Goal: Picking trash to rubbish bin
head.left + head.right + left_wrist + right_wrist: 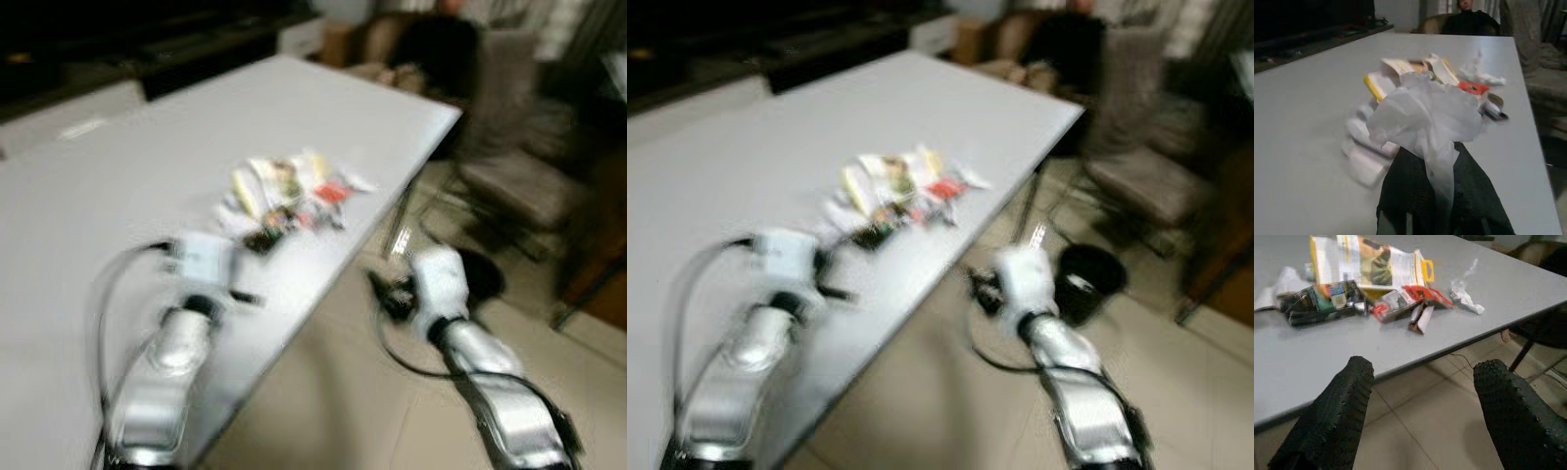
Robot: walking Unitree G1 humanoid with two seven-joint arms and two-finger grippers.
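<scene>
Left gripper (1442, 215) fingers clamped on crumpled white tissue (1425, 115) above grey worktop (118, 186), heap of mixed wrappers (284, 196) beyond, right gripper (1422, 396) fingers apart off worktop edge, round black bin (1089, 279) on floor.

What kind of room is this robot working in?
Probably a living or dining room in a home: a long white table strewn with wrappers, an upholstered chair beside it, a tiled floor and a black bin below.
</scene>
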